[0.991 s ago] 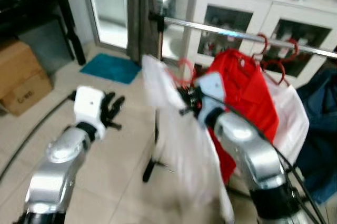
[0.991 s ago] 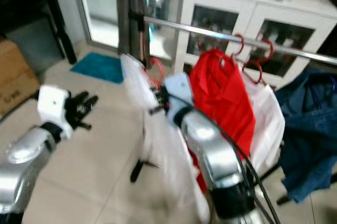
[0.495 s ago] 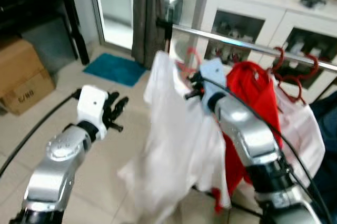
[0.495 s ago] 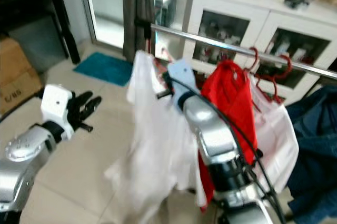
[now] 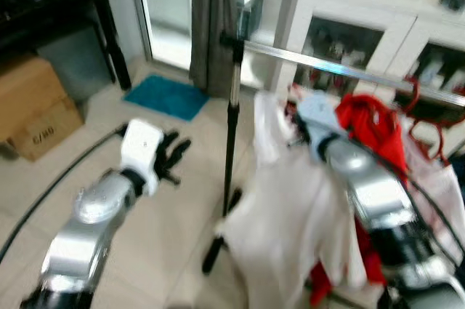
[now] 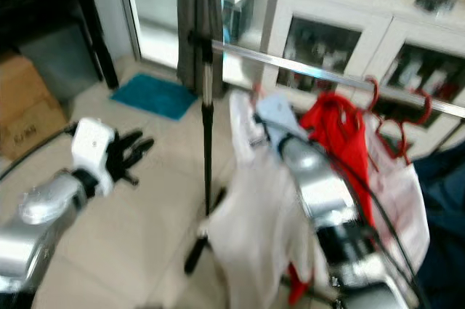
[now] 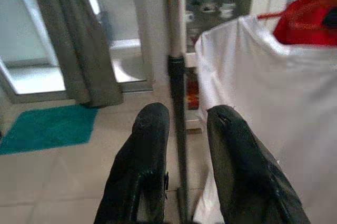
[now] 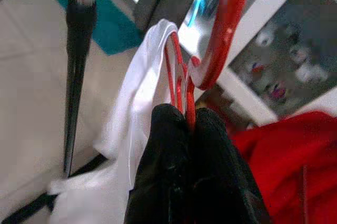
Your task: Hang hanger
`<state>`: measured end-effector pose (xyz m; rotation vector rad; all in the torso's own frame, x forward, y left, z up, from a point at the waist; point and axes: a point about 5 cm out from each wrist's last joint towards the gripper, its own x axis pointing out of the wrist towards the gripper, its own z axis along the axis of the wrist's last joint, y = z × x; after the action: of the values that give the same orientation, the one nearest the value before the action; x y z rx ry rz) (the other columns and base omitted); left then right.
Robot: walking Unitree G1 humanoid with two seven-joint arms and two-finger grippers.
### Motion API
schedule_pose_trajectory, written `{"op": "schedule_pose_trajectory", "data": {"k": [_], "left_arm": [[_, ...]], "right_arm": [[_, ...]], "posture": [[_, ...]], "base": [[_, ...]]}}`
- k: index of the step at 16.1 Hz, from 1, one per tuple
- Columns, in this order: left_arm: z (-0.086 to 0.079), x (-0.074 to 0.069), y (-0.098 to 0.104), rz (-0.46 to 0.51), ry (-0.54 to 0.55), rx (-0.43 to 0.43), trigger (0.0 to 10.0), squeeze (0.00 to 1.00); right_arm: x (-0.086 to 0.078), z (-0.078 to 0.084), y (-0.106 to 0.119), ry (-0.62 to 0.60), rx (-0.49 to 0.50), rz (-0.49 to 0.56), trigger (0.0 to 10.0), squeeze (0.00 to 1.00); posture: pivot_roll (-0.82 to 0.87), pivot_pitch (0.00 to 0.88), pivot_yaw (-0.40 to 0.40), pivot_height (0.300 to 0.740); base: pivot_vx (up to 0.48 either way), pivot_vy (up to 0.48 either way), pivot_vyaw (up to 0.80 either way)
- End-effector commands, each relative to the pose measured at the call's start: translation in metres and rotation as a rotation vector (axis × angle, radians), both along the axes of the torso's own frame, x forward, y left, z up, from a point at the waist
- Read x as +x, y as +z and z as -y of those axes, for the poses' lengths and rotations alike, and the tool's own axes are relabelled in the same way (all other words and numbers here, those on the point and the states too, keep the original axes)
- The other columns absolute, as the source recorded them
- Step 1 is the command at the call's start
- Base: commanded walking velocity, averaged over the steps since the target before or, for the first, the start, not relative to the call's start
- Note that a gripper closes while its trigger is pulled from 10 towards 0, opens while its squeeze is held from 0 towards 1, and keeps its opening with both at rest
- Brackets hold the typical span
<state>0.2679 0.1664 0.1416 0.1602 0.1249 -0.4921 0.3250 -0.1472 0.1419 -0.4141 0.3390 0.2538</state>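
My right gripper (image 8: 188, 118) is shut on the neck of a red hanger (image 8: 224, 29) that carries a white shirt (image 5: 290, 229). In the eye views that gripper (image 5: 296, 109) is just below the chrome rail (image 5: 341, 70), right of the rack's upright pole (image 5: 231, 127). The hook is blurred there, so I cannot tell whether it touches the rail. A red garment (image 5: 370, 123) hangs on the rail beside it. My left gripper (image 5: 174, 156) is held low to the left, open and empty, its fingers (image 7: 150, 145) pointing at the pole.
More red hangers (image 6: 396, 102) and a pale garment hang further right on the rail. Beyond are a white cabinet (image 5: 378, 11), a grey curtain (image 5: 214, 25) and a teal mat (image 5: 166, 96). A cardboard box (image 5: 33, 109) and a black cable (image 5: 58, 185) lie left.
The right arm has carried the hanger and white shirt to the right of the pole, closer to the red garment. The view has shifted too. The left arm has hardly moved.
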Motion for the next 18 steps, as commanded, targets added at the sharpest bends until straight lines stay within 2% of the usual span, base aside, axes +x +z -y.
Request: {"op": "schedule_pose_trajectory", "data": {"k": [1,2,4,7,10,12,15,18], "left_arm": [[0.002,0.000,-0.001,-0.015,-0.018,0.007,10.0,0.00],[0.003,0.000,-0.001,-0.017,-0.020,0.009,10.0,0.00],[0.006,-0.001,0.000,-0.012,-0.054,0.002,10.0,0.00],[0.007,0.000,0.005,0.007,-0.071,-0.001,10.0,0.00],[0.008,0.004,0.013,0.028,-0.090,-0.009,10.0,0.00],[0.012,0.005,0.020,0.047,-0.128,-0.030,10.0,0.00],[0.014,0.005,0.028,0.068,-0.150,-0.057,10.0,0.00],[0.015,0.003,0.033,0.069,-0.188,-0.052,10.0,0.00]], "right_arm": [[-0.001,0.010,0.002,-0.044,0.018,0.000,10.0,0.00],[0.001,0.012,0.003,-0.062,0.018,0.010,10.0,0.00],[0.009,0.008,0.017,-0.101,0.083,0.094,10.0,0.00],[0.017,-0.002,0.036,-0.117,0.239,0.198,10.0,0.00],[0.029,-0.010,0.049,-0.123,0.274,0.241,10.0,0.00],[0.040,-0.016,0.051,-0.119,0.282,0.220,10.0,0.00],[0.055,-0.029,0.041,-0.103,0.306,0.137,10.0,0.00],[0.076,-0.038,0.046,-0.173,0.342,0.114,10.0,0.00]], "posture": [[0.05,0.000,-0.035,0.740],[0.05,0.000,-0.035,0.740],[0.05,0.000,-0.035,0.740],[0.05,0.000,-0.036,0.740],[0.05,0.000,-0.029,0.740],[0.05,0.000,-0.025,0.740],[0.04,0.000,-0.015,0.740],[0.05,0.000,0.001,0.740]], "base": [[0.000,0.000,0.00],[0.000,0.000,0.00],[0.000,0.000,0.00],[0.000,0.000,0.00],[0.000,0.000,0.00],[0.000,0.000,0.00],[0.000,0.000,0.00],[0.000,0.000,0.00]]}}
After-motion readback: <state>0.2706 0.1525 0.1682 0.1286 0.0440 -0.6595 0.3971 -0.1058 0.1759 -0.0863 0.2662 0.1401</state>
